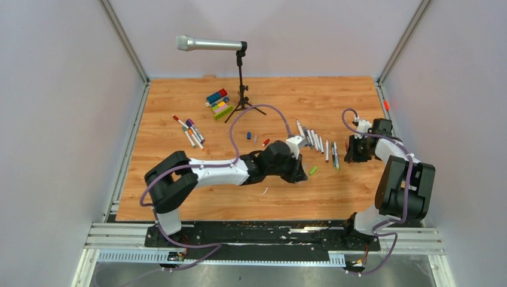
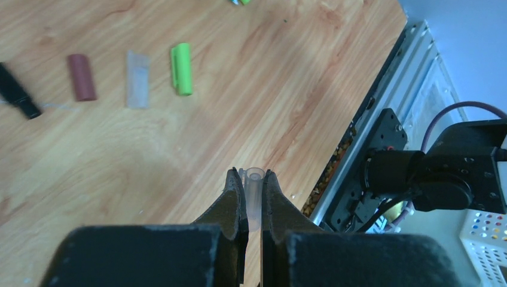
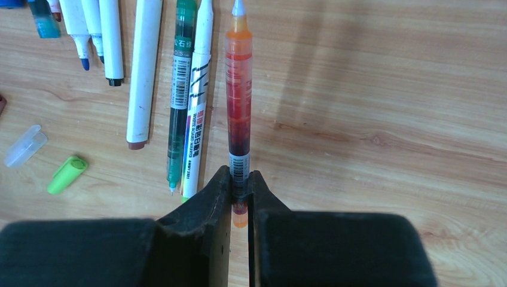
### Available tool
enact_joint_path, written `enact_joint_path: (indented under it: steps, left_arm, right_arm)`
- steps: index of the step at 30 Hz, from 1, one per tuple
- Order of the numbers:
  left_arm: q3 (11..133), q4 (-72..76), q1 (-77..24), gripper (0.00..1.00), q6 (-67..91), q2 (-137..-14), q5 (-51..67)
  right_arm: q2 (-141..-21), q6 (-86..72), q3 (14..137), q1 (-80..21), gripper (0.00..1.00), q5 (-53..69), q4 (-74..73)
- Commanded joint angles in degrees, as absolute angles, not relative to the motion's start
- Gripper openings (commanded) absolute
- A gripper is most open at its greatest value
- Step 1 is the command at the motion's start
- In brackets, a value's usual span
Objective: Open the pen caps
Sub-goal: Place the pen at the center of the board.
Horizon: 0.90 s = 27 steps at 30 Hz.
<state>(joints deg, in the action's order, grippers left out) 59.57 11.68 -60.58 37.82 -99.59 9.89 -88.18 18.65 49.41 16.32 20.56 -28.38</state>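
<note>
Top external view, read left to right. Upper left of centre: a small cluster of pens [image 1: 190, 128], caps apparently on, well apart from both arms. Nearer centre: loose pen caps [image 1: 249, 136] lie on the table [image 1: 192, 216].

Mid-frame: the left arm reaches across. The left gripper [image 2: 252, 178] has its jaws pinched almost together on a clear cap [image 2: 254, 200]. The cap's long axis is in line with the fingers, open mouth pointing outward, over bare wood. A green cap [image 2: 181, 69] lies beyond it on the table.

Right of centre: a row of uncapped pens [image 1: 320, 143].

Far right: the right gripper [image 3: 239, 179] is clamped on the tail end of an orange pen [image 3: 238, 89]. The barrel runs straight away from the jaws toward the top of the frame, bare tip at the far end.

Judgement: this pen is open, its cap held apart from it. The cap is still up in the air, with the table well below the left jaws. The capped cluster lies on the left arm's side, so that arm is nearer.
</note>
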Motion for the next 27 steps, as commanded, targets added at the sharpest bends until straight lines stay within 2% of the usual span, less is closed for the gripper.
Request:
enact_joint_path:
  steps: [1,14,27]
  left_arm:
    - [68.2,6.7,-63.9,0.04,33.9,-105.2,7.2]
    - [90.5,-5.6,-67.4,0.06,30.9,-122.4,2.2]
    - [103.2,-14.9,-67.5,0.11,29.9,-132.7,-2.2]
  right_arm:
    - [-89.9,18.1,52.2,16.5,0.04,20.5,-30.1]
    - [-94.4,18.3,54.9,16.5,0.08,20.8,-33.9]
    - [-95.1,18.4,55.7,16.6,0.17,21.4,-34.9]
